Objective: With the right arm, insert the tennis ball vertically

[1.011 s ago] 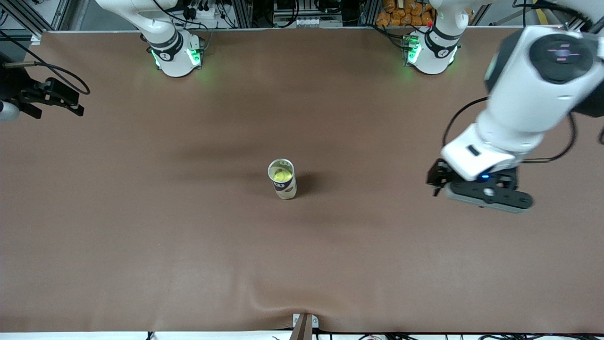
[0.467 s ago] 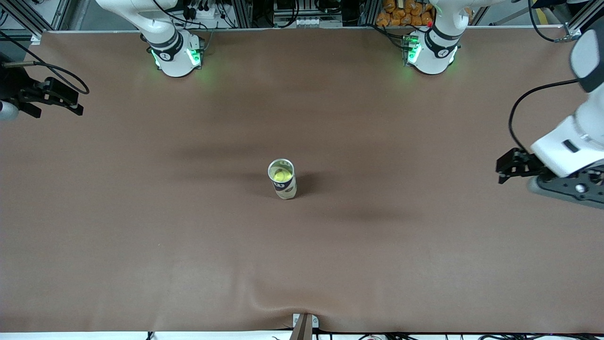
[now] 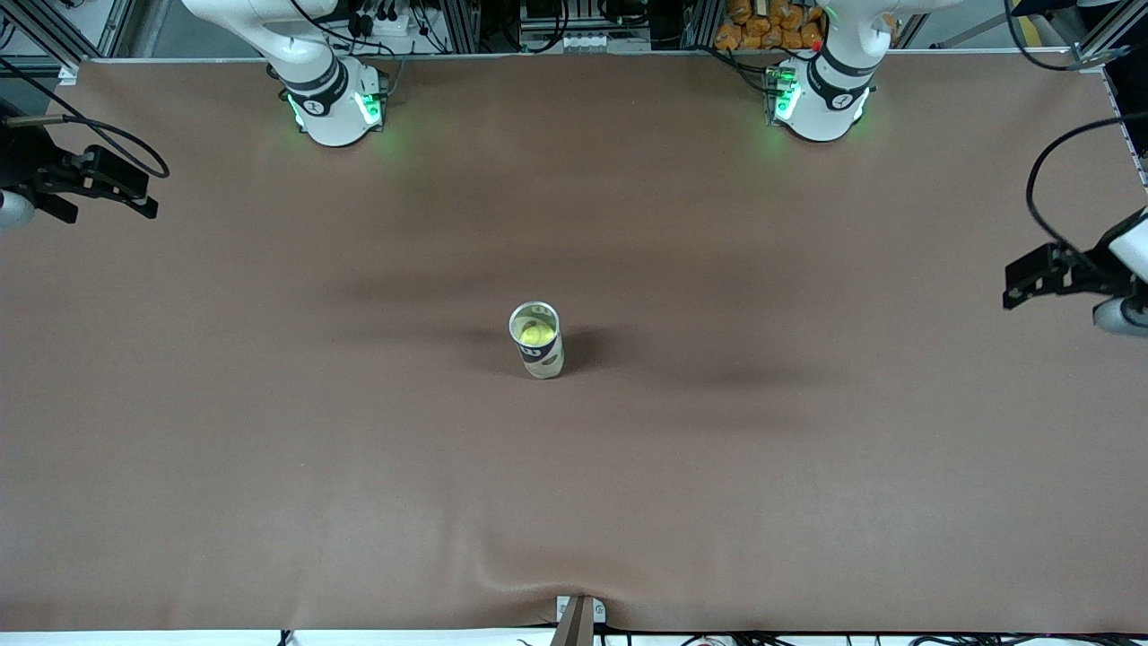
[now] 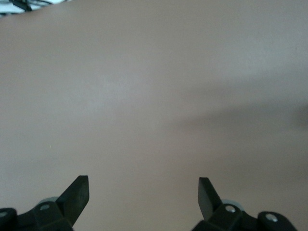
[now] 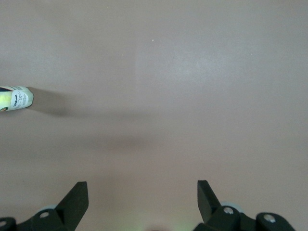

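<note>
A clear tennis ball can (image 3: 543,357) stands upright at the middle of the table, its open top up. A yellow tennis ball (image 3: 534,334) sits inside it. The can also shows at the edge of the right wrist view (image 5: 18,98). My right gripper (image 5: 143,192) is open and empty, up over the table edge at the right arm's end (image 3: 13,211), well away from the can. My left gripper (image 4: 143,192) is open and empty over bare table at the left arm's end (image 3: 1117,312).
The brown table mat (image 3: 359,467) bears only the can. The two arm bases (image 3: 332,103) (image 3: 821,99) stand at the table's back edge. A small metal bracket (image 3: 578,615) sits at the edge nearest the front camera.
My left arm has swung away from the can toward its own end of the table, now mostly out of the front view. The right arm and the can have not moved.
</note>
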Controlling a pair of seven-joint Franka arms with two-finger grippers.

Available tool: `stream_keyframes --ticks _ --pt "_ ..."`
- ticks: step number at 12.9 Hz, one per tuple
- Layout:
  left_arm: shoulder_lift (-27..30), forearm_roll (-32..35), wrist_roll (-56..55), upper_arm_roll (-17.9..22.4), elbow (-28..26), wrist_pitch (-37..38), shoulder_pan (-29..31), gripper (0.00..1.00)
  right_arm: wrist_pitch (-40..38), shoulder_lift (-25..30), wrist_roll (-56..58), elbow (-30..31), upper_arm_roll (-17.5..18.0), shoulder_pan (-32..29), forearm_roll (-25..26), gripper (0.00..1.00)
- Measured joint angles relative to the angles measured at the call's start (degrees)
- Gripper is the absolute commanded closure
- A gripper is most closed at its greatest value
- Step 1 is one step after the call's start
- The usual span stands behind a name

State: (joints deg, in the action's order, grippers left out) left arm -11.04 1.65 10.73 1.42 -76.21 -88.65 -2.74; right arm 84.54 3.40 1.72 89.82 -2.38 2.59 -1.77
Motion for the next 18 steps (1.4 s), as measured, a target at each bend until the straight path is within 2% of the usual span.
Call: stream_keyframes --ticks 6,11,18 --pt "5.13 -0.01 -4.28 0.69 -0.24 8.81 -1.18 0.0 0.01 0.08 0.0 -0.01 0.0 -0.01 0.0 0.0" --pt "7.78 -0.01 -4.47 0.92 -0.57 9.39 -1.18 0.0 0.05 0.08 0.0 -0.01 0.0 -0.02 0.0 0.0" --pt "7.92 -0.01 -5.31 0.95 -0.82 9.36 -1.16 0.0 0.11 0.08 0.01 -0.01 0.0 -0.02 0.0 0.0"
